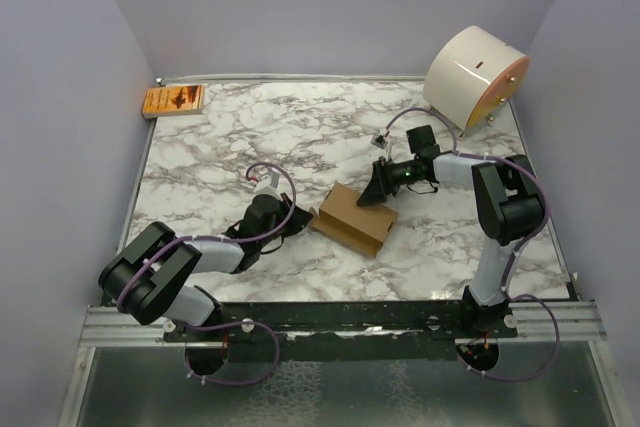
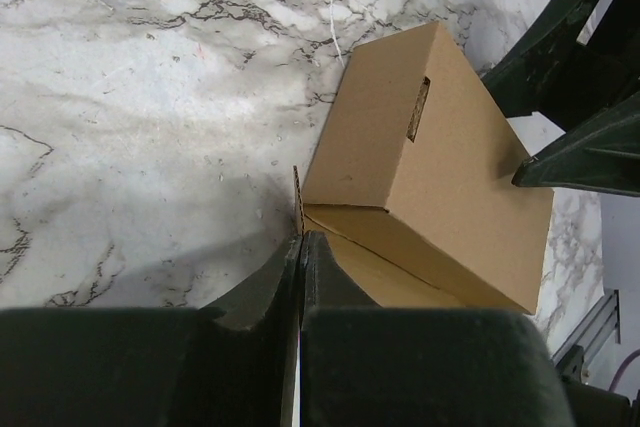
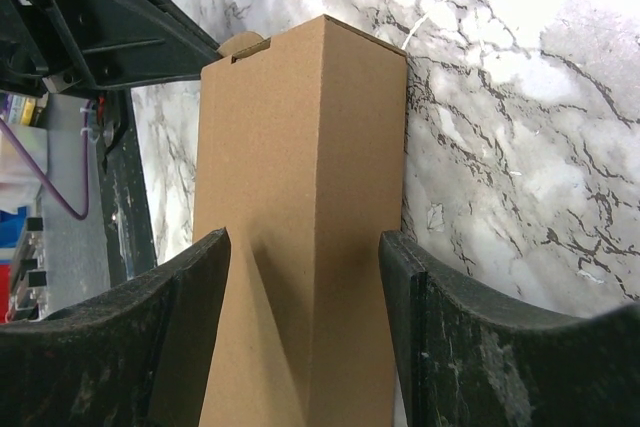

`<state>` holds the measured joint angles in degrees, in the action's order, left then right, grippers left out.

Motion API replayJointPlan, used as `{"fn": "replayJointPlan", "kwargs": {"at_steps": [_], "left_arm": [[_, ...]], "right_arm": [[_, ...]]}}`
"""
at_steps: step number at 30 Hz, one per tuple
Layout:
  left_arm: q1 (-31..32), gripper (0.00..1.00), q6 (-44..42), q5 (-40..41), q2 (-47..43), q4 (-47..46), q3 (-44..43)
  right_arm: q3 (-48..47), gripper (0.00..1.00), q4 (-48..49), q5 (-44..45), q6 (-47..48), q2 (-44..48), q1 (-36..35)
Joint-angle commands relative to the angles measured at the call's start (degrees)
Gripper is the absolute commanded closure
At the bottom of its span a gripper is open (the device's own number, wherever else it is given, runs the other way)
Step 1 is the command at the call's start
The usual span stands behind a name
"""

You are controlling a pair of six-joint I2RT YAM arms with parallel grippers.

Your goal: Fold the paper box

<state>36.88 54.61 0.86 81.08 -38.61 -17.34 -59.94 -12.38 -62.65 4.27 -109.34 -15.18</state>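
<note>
The paper box [image 1: 352,219] is a plain brown carton lying on the marble table [image 1: 250,147], angled from upper left to lower right. In the left wrist view the paper box [image 2: 440,177] shows a slot in its top panel. My left gripper [image 1: 300,219] sits at the carton's left end, and its jaws [image 2: 300,237] are shut on the thin edge of an end flap [image 2: 297,197]. My right gripper [image 1: 375,187] is at the middle of the back long side. In the right wrist view the paper box [image 3: 300,147] runs between that gripper's jaws [image 3: 305,235], both fingers against its sides.
An orange printed packet [image 1: 173,100] lies at the back left corner. A big white cylinder [image 1: 475,77] rests at the back right. The right gripper's dark fingers [image 2: 580,147] show beside the carton. Purple walls enclose the table.
</note>
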Motion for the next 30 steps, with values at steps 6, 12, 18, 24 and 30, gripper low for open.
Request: {"fn": "replayJointPlan", "kwargs": {"at_steps": [6, 12, 18, 24, 30], "left_arm": [[1.2, 1.00, -9.2, 0.3, -0.3, -3.3, -0.2], [1.5, 1.00, -13.5, 0.8, 0.0, -3.8, -0.4], [2.2, 1.00, -17.4, 2.8, -0.2, -0.7, -1.8], [4.0, 1.00, -21.2, 6.3, -1.2, 2.0, -2.9], [5.6, 1.00, -23.6, 9.0, -2.1, 1.7, -2.4]], "right_arm": [[-1.0, 0.40, 1.5, 0.1, -1.4, -1.3, -0.1], [-0.7, 0.45, 2.2, 1.4, -2.4, -1.5, -0.1], [-0.2, 0.50, 2.8, 2.7, -3.2, -1.6, -0.1], [0.1, 0.52, 3.5, 4.3, -4.2, -1.7, -0.1], [0.4, 0.57, 4.1, 5.4, -4.9, -1.6, -0.1]]}}
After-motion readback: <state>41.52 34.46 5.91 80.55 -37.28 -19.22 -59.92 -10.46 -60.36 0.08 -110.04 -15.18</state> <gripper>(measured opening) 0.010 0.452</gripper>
